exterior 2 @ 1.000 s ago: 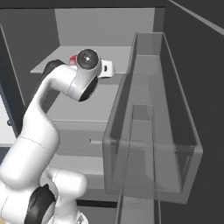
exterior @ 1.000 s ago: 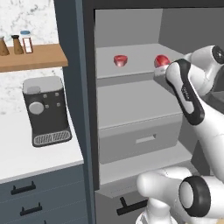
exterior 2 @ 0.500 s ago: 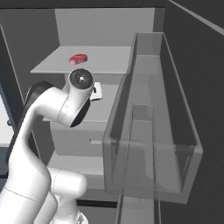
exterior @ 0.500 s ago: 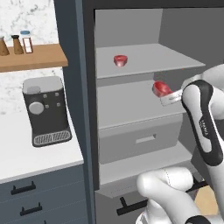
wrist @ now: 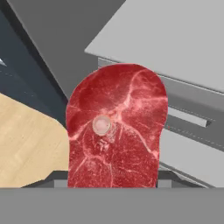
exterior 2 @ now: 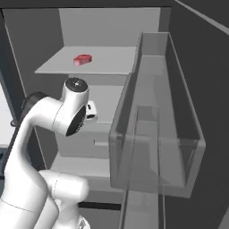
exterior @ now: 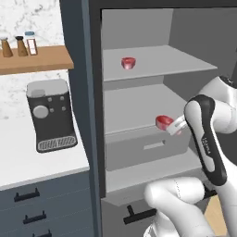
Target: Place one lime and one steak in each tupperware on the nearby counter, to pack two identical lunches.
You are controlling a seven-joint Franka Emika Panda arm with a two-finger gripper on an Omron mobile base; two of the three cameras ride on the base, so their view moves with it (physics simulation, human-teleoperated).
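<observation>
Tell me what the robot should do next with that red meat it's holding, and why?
Probably turn the base, carrying the steak toward the counter. The pincer is shut on this steak, lifted off the shelf where the other steak lies, so nothing more needs grabbing. The tubs aren't in sight, so the exact direction is a guess.

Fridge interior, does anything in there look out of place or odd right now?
Nothing looks spilled or damaged. One steak lies alone on the upper shelf; the other steak is held off the shelves in the gripper, jaws shut on it.
</observation>
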